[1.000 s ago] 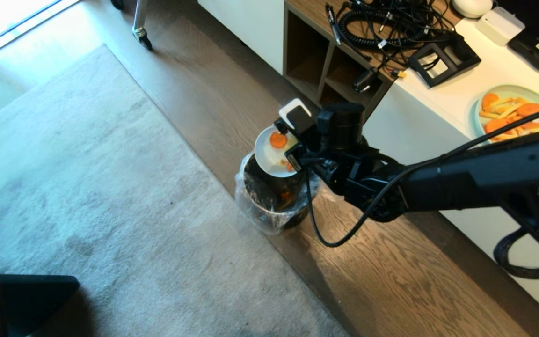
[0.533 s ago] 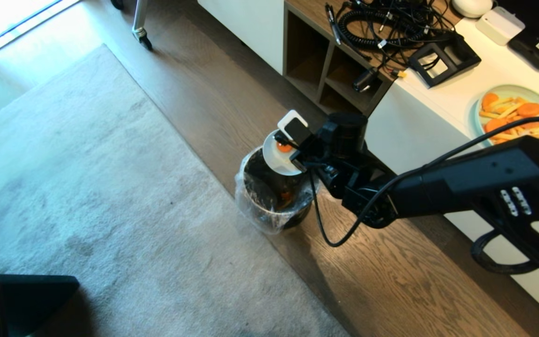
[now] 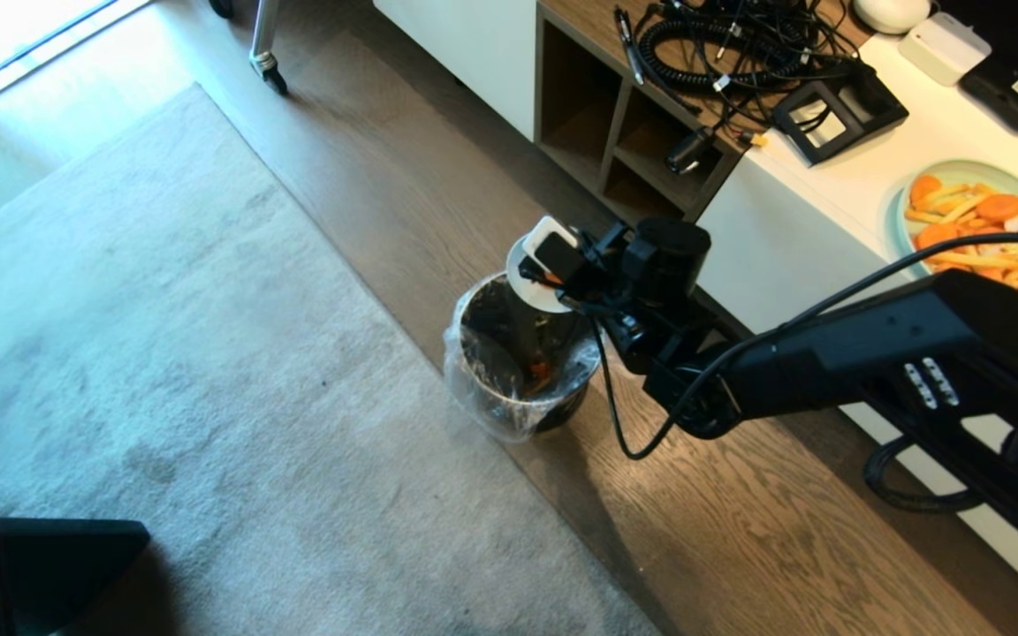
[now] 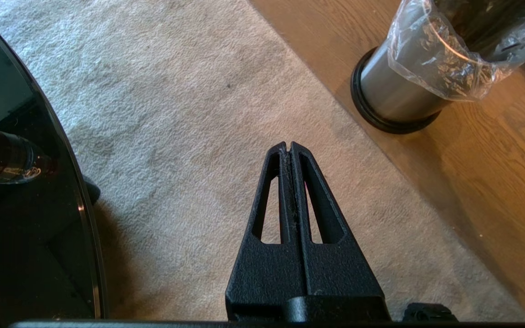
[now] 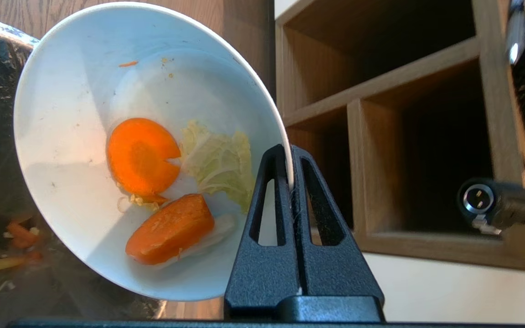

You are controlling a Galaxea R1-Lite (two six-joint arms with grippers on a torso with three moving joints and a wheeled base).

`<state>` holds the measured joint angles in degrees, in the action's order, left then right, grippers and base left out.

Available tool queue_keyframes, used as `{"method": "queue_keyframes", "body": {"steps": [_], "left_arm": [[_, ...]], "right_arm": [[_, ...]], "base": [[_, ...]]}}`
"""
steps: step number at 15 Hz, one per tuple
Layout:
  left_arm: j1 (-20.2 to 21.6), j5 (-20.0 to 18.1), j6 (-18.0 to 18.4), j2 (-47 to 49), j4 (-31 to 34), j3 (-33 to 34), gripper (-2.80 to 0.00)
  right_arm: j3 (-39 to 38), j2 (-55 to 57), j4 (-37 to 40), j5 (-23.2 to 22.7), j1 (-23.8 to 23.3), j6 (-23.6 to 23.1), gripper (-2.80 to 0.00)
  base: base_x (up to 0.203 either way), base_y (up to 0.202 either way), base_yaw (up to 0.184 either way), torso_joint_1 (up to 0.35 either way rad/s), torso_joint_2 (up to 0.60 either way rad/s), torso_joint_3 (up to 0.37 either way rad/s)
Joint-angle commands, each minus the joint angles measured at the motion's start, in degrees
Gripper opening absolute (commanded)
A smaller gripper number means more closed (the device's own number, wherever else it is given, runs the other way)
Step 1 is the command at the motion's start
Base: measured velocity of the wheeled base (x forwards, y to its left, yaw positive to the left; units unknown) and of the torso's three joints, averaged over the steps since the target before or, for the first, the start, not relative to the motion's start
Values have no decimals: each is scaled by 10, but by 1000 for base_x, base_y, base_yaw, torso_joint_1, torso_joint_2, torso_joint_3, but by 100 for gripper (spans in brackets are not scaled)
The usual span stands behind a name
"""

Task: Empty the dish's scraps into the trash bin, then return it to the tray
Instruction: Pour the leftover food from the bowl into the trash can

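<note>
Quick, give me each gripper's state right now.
Left gripper: jaws shut, empty, above the carpet.
Right gripper: jaws shut on the rim of the small white ceramic bowl, tipped over the steel trash bin.

My head camera looks steeply down on the trash bin (image 3: 518, 362); my left wrist camera shares it from afar, and my right wrist camera sits close against the bowl (image 5: 84, 136).

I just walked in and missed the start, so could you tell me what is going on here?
The right gripper is pinching the rim of the dish, tipped on its side over the trash bin. The scraps, carrot slices and a pale leaf, cling inside the dish. The left gripper hangs shut and idle over the rug.
</note>
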<state>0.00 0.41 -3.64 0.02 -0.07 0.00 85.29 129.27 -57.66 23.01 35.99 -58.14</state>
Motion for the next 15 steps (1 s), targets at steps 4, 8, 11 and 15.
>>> {"method": "queue_keyframes", "body": {"steps": [4,8,11,15], "left_arm": [[0,0,0,0,0,0,-280],[0,0,0,0,0,0,-280],[0,0,0,0,0,0,-280],[0,0,0,0,0,0,-280]], "right_arm": [[-5,3,-59,-34,9,-72,-280],[-9,15,-109,-34,37,-106,-280],[-44,17,-147,-33,54,-119,-280],[-110,18,-257,-31,60,-148,-280]], "base": [[0,0,0,0,0,0],[0,0,0,0,0,0],[0,0,0,0,0,0],[0,0,0,0,0,0]]}}
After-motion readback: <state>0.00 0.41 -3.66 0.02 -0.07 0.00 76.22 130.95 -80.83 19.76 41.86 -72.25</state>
